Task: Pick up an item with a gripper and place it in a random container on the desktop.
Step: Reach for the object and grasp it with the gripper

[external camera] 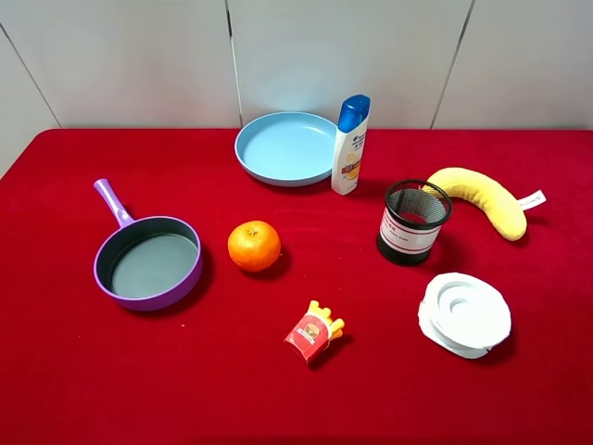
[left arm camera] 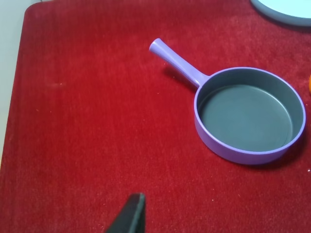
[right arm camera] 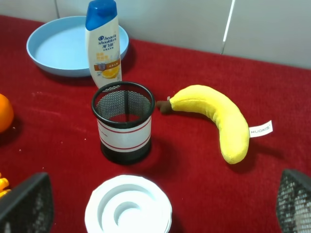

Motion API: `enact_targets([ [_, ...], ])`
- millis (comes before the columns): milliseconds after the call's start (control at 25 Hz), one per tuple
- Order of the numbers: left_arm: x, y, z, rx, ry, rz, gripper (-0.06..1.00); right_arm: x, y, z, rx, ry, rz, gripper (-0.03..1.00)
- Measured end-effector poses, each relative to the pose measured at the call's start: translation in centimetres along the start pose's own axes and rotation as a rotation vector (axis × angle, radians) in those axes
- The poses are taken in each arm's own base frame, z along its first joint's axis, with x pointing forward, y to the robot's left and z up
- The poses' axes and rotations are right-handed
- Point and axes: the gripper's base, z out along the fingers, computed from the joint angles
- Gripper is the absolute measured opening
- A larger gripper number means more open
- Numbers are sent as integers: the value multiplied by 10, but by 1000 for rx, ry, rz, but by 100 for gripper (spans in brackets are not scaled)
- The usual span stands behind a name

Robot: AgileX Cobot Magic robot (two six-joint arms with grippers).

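The toy french fries (external camera: 315, 331), a red carton with yellow fries, lie on the red cloth at the front middle. A sliver of the fries shows at the edge of the right wrist view (right arm camera: 3, 185). The purple frying pan (external camera: 176, 295), grey inside, sits empty at the left with its lilac handle pointing back; it also shows in the left wrist view (left arm camera: 233, 153). Neither arm shows in the exterior high view. My right gripper (right arm camera: 160, 204) is open and empty, with its fingers (right arm camera: 24, 204) at both edges of the view. Of my left gripper only one black fingertip (left arm camera: 132, 211) shows, apart from the pan.
An orange (external camera: 254, 246) sits between the pan and the fries. A light blue plate (external camera: 278, 148) and a shampoo bottle (external camera: 350, 146) stand at the back. A black mesh cup (external camera: 413, 222), a plush banana (external camera: 482, 199) and a white round lid (external camera: 465, 315) are on the right.
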Motion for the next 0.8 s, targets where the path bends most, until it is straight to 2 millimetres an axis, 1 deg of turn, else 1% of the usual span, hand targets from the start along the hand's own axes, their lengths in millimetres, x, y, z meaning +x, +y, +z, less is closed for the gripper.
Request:
enact_targets([
  [800,0,0,0,0,0,0,99,0,0,0,0,0,0,69],
])
